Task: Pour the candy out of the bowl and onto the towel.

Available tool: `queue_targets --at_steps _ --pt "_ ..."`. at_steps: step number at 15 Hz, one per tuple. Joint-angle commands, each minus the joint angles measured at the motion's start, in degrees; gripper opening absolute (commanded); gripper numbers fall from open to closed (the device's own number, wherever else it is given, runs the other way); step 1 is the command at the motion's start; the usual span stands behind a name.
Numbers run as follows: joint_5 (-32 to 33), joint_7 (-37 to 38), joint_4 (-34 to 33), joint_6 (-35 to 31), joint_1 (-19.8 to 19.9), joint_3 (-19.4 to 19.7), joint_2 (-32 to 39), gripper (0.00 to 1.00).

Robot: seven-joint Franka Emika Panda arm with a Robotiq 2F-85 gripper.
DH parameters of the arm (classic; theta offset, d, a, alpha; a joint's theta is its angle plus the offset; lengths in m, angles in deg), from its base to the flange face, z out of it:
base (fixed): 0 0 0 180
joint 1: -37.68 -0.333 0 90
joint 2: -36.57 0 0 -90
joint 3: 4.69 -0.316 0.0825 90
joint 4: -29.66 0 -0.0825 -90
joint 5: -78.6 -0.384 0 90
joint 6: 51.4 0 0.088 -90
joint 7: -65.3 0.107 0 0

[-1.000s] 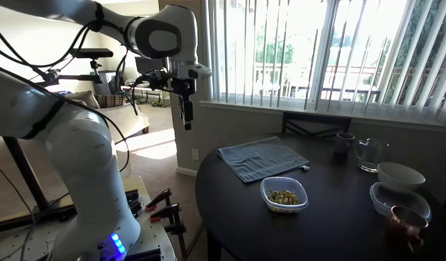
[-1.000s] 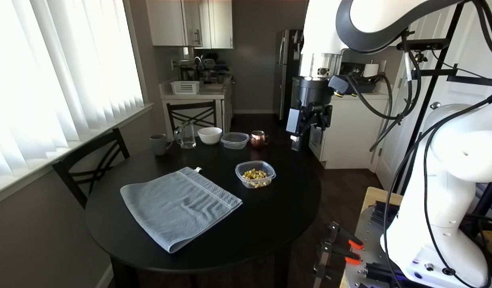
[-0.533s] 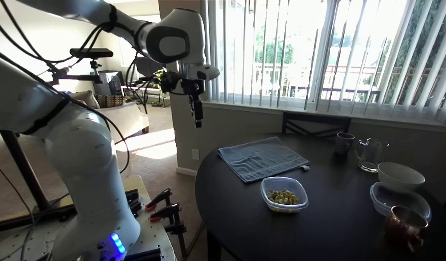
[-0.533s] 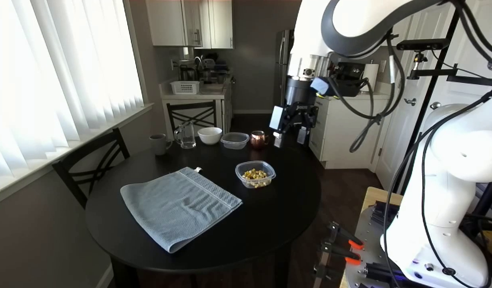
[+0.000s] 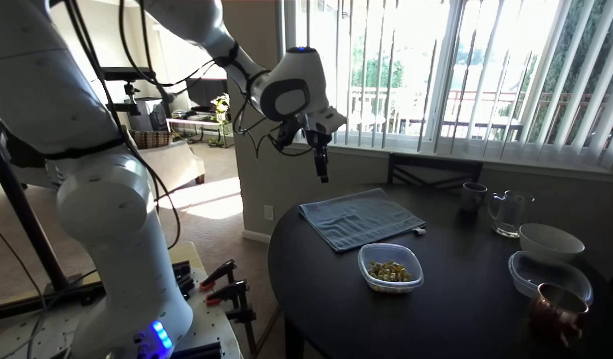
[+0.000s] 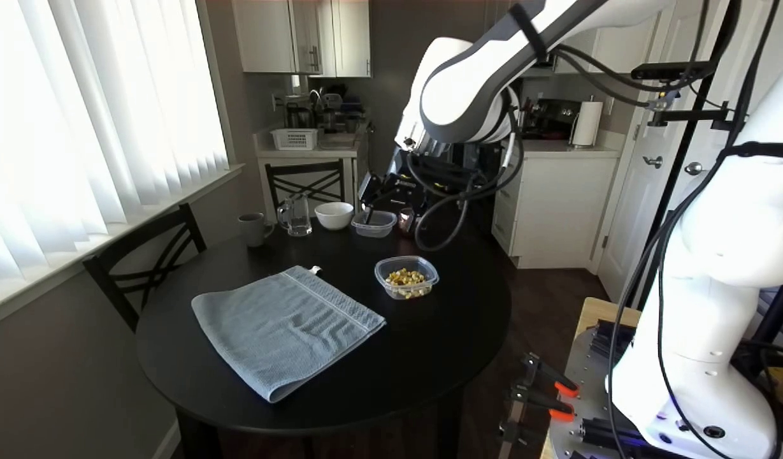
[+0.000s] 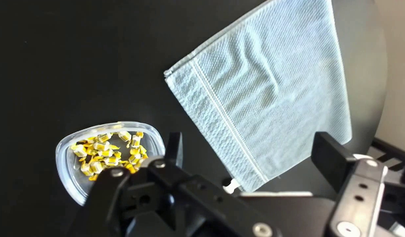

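My gripper hangs high, jaws apart, nothing held. Bowl, candy inside, sits below, left of the jaw gap in wrist view, near towel; probably shift that way, descend.

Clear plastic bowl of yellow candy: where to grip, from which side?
I'd pinch the rim of the bowl, on the side away from the blue-grey cloth towel, coming straight down with the open black gripper, one jaw inside. The bowl is upright, its rim above the candy; the towel-facing edge should then be free for pouring.
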State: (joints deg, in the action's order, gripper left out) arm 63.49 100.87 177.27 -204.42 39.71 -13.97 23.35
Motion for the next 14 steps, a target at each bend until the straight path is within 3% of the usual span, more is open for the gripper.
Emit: queue_targets --at_steps 1,5,9,11,14 --pt "6.71 12.09 -7.7 -5.61 3.26 0.58 15.09 1.0" --pt "15.43 24.29 -16.29 -3.98 -0.73 8.0 26.63 1.0" --pt "21.86 27.13 -23.67 0.0 -6.62 15.66 31.33 1.0" --pt "30.57 28.98 -27.1 4.29 -10.31 20.42 32.94 1.0" --pt "36.99 27.57 -30.71 10.8 -11.18 21.73 35.8 1.0"
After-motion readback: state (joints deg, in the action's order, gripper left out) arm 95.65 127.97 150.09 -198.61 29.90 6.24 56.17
